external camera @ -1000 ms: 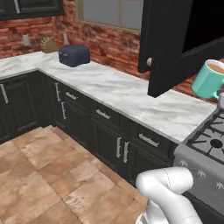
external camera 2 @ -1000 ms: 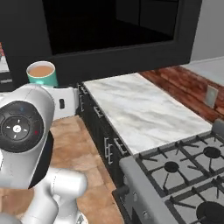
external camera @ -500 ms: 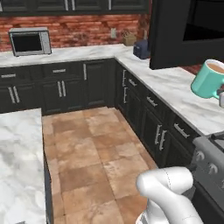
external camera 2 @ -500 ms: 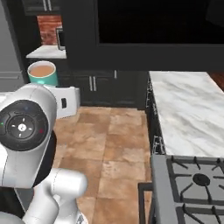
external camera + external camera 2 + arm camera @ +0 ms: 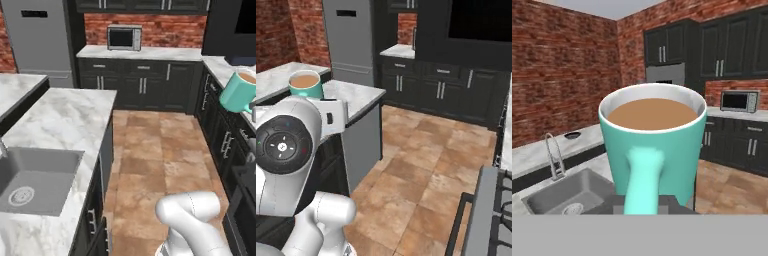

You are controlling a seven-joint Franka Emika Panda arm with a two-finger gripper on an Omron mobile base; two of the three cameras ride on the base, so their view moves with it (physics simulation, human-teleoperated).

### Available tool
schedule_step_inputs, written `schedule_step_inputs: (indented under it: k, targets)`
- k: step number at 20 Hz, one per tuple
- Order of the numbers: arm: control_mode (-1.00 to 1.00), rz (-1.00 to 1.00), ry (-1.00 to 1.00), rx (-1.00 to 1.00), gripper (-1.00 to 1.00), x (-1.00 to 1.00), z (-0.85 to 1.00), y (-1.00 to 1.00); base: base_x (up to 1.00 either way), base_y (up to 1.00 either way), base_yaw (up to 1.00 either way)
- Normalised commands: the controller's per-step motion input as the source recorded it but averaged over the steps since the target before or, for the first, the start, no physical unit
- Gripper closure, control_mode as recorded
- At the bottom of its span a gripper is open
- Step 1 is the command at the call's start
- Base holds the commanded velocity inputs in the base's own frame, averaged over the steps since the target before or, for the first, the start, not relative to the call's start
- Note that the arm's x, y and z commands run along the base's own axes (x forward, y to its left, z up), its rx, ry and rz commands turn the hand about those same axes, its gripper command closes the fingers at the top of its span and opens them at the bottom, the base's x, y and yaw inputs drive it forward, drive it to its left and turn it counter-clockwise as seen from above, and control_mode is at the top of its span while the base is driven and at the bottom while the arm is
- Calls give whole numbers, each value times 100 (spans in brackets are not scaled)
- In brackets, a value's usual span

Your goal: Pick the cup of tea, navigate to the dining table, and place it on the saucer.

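- Dark cabinets, brick walls, marble tabletop (image 5: pixel 60 120) with a sink (image 5: pixel 35 182) at left; no legible writing.
- Teal cup of tea (image 5: pixel 653 145), white-rimmed, brown-filled, upright, aloft at right.
- Pincer (image 5: pixel 643 202) clamped on its handle.

The white arm (image 5: pixel 192 225) rises from the lower right of the left base view, its round dark-faced joint (image 5: pixel 282 146) filling the near left of the right base view. The gripper (image 5: pixel 643 202) is clamped on the handle of the cup of tea (image 5: pixel 653 145) (held upright, level, up in the air).
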Motion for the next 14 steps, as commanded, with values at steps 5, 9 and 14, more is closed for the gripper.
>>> schedule_step_inputs:
  k: [5,9,14]
  targets:
    - [100,0,0,0,100,0,0,0,-100,0,66]
    - [100,0,0,0,100,0,0,0,-100,5,67]
    - [100,0,0,0,100,0,0,0,-58,76,46]
